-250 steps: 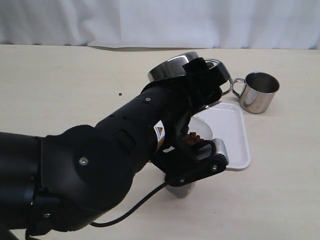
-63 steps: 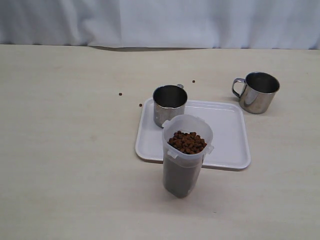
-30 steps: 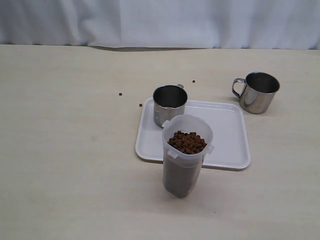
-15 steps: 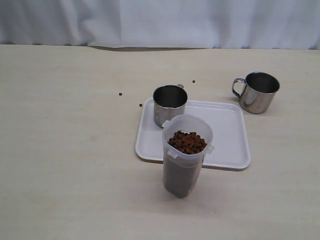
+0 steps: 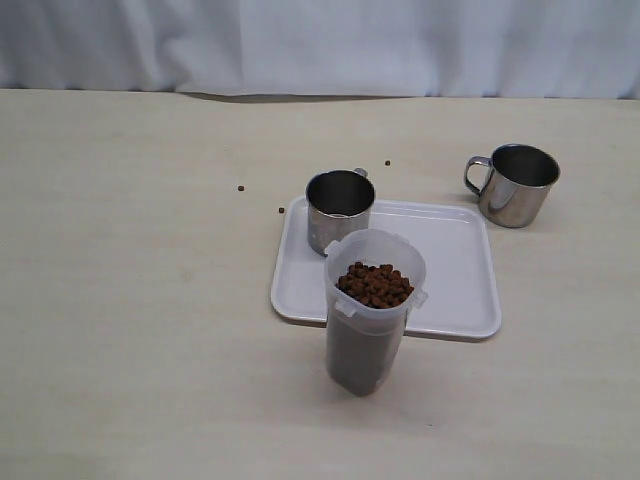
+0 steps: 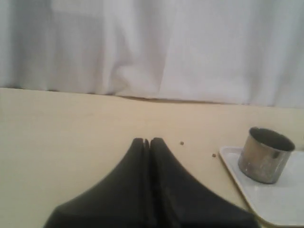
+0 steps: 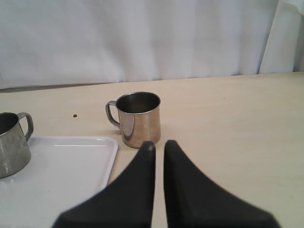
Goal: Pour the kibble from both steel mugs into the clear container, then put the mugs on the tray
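The clear container (image 5: 372, 330) stands near the table's front, filled with kibble (image 5: 374, 284) almost to its rim. Behind it, one steel mug (image 5: 339, 208) stands upright on the white tray (image 5: 455, 285), at its far left corner. The other steel mug (image 5: 515, 185) stands upright on the table beyond the tray's far right corner, apart from it. Neither gripper shows in the exterior view. My left gripper (image 6: 147, 141) is shut and empty, short of the tray's mug (image 6: 265, 155). My right gripper (image 7: 159, 144) is shut on nothing, pointing at the table's mug (image 7: 137, 118).
Loose pellets lie on the table left of the tray (image 5: 241, 187) (image 5: 282, 210) and behind it (image 5: 387, 162). A white curtain (image 5: 320, 45) closes off the table's far edge. The right wrist view also holds the tray (image 7: 61, 166) and the mug on it (image 7: 12, 142).
In the oldest frame my left arm held a mug tipped above the container. That arm has left the exterior view and the mug stands on the tray. Nothing on the table moved in the last two seconds.
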